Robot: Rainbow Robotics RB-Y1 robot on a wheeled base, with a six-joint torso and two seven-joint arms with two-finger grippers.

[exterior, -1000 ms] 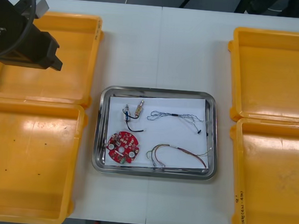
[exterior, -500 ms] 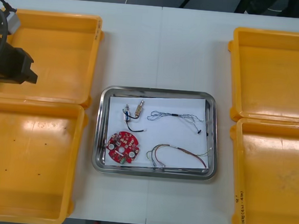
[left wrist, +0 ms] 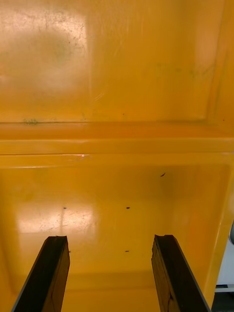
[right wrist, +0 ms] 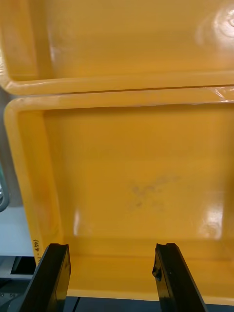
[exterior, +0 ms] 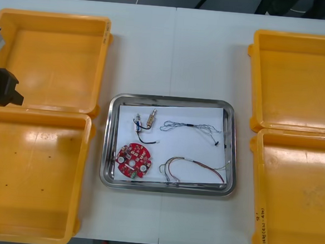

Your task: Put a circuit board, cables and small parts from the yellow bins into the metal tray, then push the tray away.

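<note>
At the far left edge, over the seam between the two left yellow bins (exterior: pixel 55 58), left gripper (exterior: pixel 2 87), fingers (left wrist: pixel 51 273) spread apart, nothing between them. Mid-table, between the bin pairs, metal tray (exterior: pixel 110 140), white inside, long side lying left to right, unobstructed. Inside, at the near-left corner, round red circuit board (exterior: pixel 132 161); beyond it, small metal parts (exterior: pixel 151 118) and black cable (exterior: pixel 146 136); farther right, blue and white cable (exterior: pixel 193 127) stretched crosswise, red and yellow cable (exterior: pixel 190 167) nearer. Light table (exterior: pixel 172 55) beneath. Over the near right bin (exterior: pixel 297 193), right gripper (right wrist: pixel 111 248), fingers apart, holding nothing.
</note>
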